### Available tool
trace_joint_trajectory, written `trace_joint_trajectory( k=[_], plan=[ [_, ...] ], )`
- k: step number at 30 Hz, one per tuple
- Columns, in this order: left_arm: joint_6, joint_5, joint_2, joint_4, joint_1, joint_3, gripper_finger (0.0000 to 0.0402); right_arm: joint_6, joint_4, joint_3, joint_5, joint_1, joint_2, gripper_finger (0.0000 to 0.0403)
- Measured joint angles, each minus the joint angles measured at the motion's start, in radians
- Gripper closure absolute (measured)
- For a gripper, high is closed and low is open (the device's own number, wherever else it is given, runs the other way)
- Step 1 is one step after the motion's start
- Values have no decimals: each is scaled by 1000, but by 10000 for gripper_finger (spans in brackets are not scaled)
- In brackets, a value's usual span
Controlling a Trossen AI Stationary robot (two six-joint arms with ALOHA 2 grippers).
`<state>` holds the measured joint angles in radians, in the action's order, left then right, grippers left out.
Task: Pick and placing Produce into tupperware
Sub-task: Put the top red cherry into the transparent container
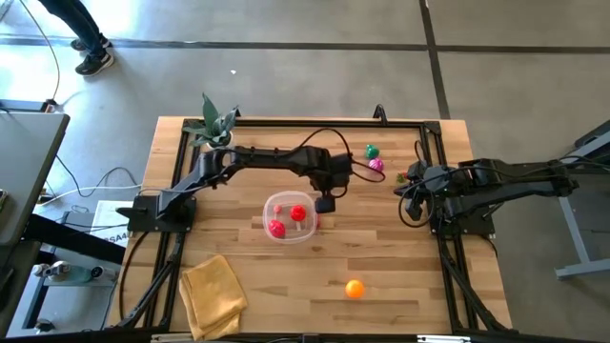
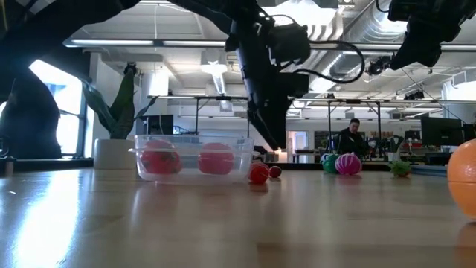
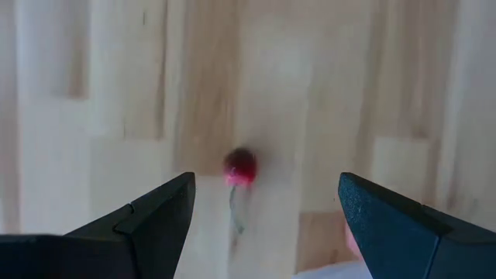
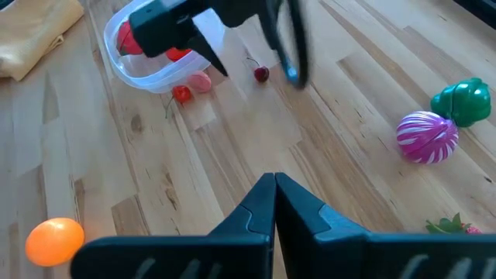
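The round clear plastic tupperware [image 1: 289, 218] sits at the centre of the high view on the pale wood-plank table [image 1: 400, 276], with two red toy fruits [image 1: 287, 220] inside. Just right of it the left gripper [image 1: 326, 203] hangs over the planks, jaws spread wide and empty. Between them, in the left wrist view, lies a small glossy red cherry [image 3: 240, 167], its thin stem trailing toward the frame's bottom. A second cherry [image 4: 181, 94] rests against the tub's rim. A smooth orange ball [image 1: 355, 288] lies lower right; a ribbed magenta piece [image 1: 376, 165] and a green one [image 1: 371, 151] sit upper right. The right gripper [image 4: 274, 183], at the right, is clenched on nothing.
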<state>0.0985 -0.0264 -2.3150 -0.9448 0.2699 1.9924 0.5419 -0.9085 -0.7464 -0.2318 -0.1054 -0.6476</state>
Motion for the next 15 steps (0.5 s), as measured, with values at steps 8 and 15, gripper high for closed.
trace_joint_trajectory(
  k=[8,15],
  plan=[
    [7,-7,-33,8,21,-1,94,0,0,0,0,0,0,402],
    [10,11,-41,23,26,-1,94,0,0,0,0,0,0,402]
  ],
)
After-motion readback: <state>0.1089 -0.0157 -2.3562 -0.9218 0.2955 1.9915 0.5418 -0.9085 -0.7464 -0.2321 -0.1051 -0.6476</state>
